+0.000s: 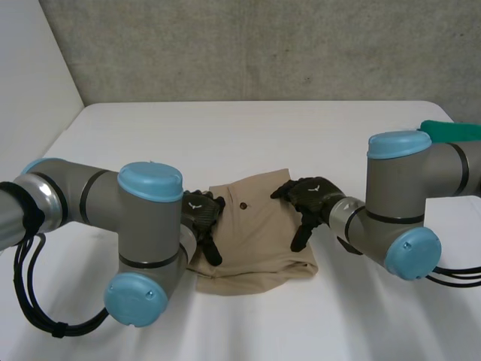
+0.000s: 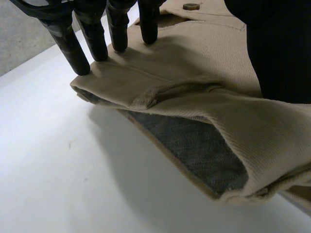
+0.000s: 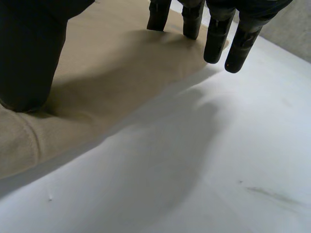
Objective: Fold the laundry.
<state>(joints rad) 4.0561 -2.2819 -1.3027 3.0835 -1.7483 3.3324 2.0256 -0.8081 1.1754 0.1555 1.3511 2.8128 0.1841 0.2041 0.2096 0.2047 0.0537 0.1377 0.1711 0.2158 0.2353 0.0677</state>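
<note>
Since the left hand [image 1: 201, 214] and right hand [image 1: 310, 197] only press flat and open on the cloth [image 1: 259, 237] near the table's [image 1: 225, 135] middle, a shove could bunch it.

Bright, diffuse light was thrown from overhead. In the head view soft highlights were laid on the tops of the light-blue caps [image 1: 150, 179], and the grey wall [image 1: 248, 45] along the top of the frame was left dimmer than the white desk [image 1: 248, 128]. In the left wrist view a soft-edged shadow was cast on the desk beneath the lifted fold of the tan cloth [image 2: 204, 77], whose inside was left dark.
</note>
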